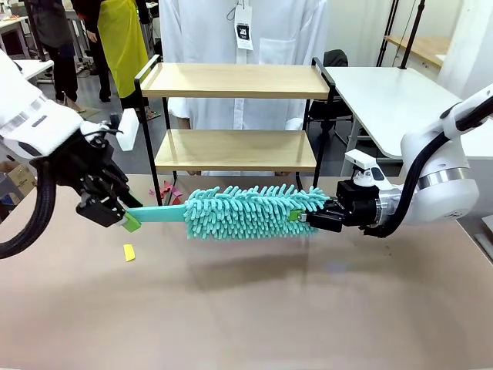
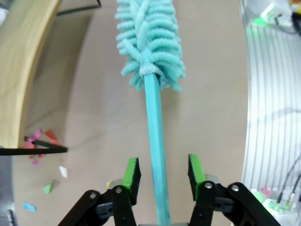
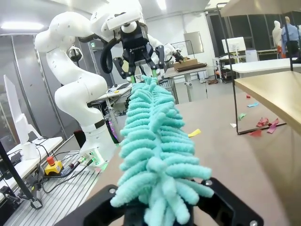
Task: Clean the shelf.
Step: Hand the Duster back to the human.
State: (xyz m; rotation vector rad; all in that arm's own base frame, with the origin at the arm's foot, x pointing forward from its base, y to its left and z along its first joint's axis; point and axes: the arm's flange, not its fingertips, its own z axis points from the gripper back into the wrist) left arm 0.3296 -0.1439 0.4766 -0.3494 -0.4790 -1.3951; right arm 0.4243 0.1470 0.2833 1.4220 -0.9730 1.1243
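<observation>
Two boards of the shelf (image 1: 235,116) bare and pale, light wood in a thin black frame with raised side rails; no litter visible on either tier from the front. Standing upright at the far edge of the worktop (image 1: 246,308), near the middle, well behind the tool. Scraps of coloured paper (image 1: 166,191) lying on the worktop at the shelf's foot, near its left legs, and one yellow scrap (image 1: 129,252) further forward.

No contact yet between cleaning tool and shelf. Teal duster (image 1: 243,211) suspended level above the worktop, in front of and below the lower board, fluffy head pointing to the robot's right, flat handle to its left. Judged: wiping not begun; both boards remaining to be swept, scraps at the foot possibly also.

Right gripper (image 1: 302,218) clenched on the tip of the duster head, carrying it. Left gripper (image 2: 161,175) released, green pads standing apart either side of the handle without touching it, per the left wrist view. Judged: duster passing from left arm to right, or being re-grasped.

Grip on soft pile rather than handle: risk of slipping or drooping under load.
</observation>
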